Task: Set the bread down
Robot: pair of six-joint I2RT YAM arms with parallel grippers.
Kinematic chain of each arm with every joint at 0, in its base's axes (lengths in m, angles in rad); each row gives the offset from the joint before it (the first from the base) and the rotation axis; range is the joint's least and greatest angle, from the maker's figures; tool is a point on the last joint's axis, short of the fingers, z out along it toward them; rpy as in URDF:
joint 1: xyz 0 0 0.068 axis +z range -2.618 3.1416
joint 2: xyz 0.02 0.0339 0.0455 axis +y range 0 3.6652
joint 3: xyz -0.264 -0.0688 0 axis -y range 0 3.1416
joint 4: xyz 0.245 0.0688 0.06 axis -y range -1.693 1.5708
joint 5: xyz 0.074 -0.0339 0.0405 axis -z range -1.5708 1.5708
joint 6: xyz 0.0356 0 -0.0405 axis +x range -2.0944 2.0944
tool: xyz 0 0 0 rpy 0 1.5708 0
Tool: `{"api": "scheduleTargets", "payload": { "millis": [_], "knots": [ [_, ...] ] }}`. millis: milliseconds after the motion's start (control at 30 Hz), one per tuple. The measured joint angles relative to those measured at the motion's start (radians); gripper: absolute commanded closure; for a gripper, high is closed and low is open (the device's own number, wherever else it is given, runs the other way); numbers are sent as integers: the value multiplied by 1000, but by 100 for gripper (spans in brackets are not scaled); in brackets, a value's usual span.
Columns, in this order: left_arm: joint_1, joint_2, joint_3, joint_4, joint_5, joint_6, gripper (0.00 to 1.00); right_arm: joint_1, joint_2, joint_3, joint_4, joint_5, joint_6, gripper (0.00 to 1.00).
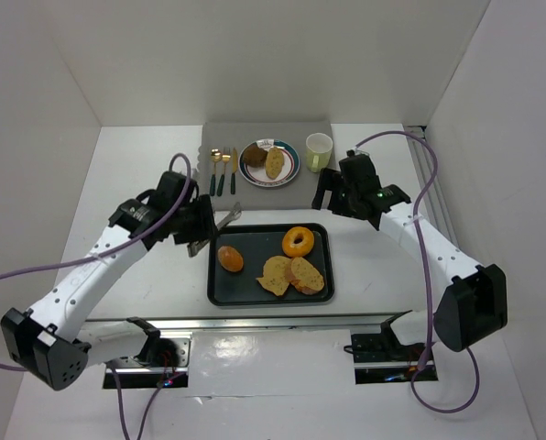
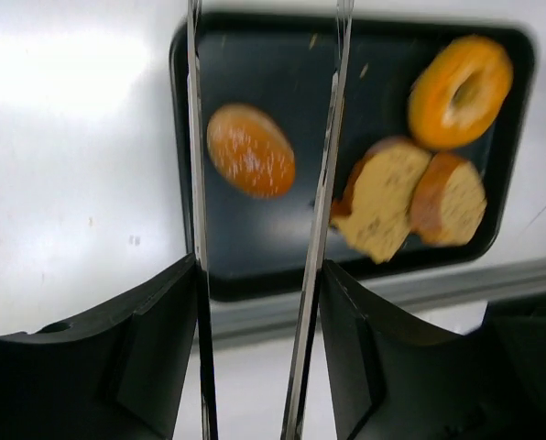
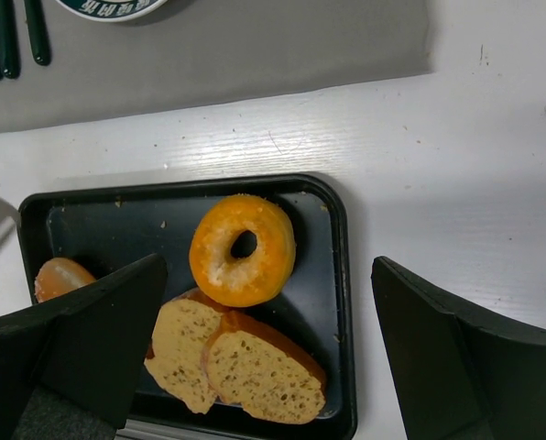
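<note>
My left gripper (image 1: 192,229) (image 2: 259,266) holds a pair of metal tongs (image 1: 218,225) (image 2: 326,165), whose arms stand apart and hold nothing. The tongs point over the left end of the black tray (image 1: 213,293) (image 2: 255,275). In the left wrist view a round bread roll (image 1: 230,258) (image 2: 250,149) shows between the arms, lying on the tray. Also on the tray are a donut (image 1: 298,242) (image 3: 243,249) and two bread slices (image 1: 291,275) (image 3: 255,371). My right gripper (image 1: 333,194) (image 3: 268,266) hangs open and holds nothing above the tray's right end.
A grey mat (image 1: 223,137) at the back holds a plate (image 1: 245,156) with two bread pieces, cutlery (image 1: 222,170) and a pale cup (image 1: 319,151). White walls close the table on the left, right and back.
</note>
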State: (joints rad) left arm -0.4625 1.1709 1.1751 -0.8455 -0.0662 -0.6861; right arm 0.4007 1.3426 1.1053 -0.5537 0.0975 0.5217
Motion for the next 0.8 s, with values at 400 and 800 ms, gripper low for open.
{"api": "scheduleTargets", "payload": {
  "millis": [400,800],
  "knots": [
    [-89,-150,-112,-163,77,-164,35,14,0,0,0,0,-11,0],
    [-141,-142,-246,-134,99,-277,46,23,0,0,0,1,-12,0]
  ]
}}
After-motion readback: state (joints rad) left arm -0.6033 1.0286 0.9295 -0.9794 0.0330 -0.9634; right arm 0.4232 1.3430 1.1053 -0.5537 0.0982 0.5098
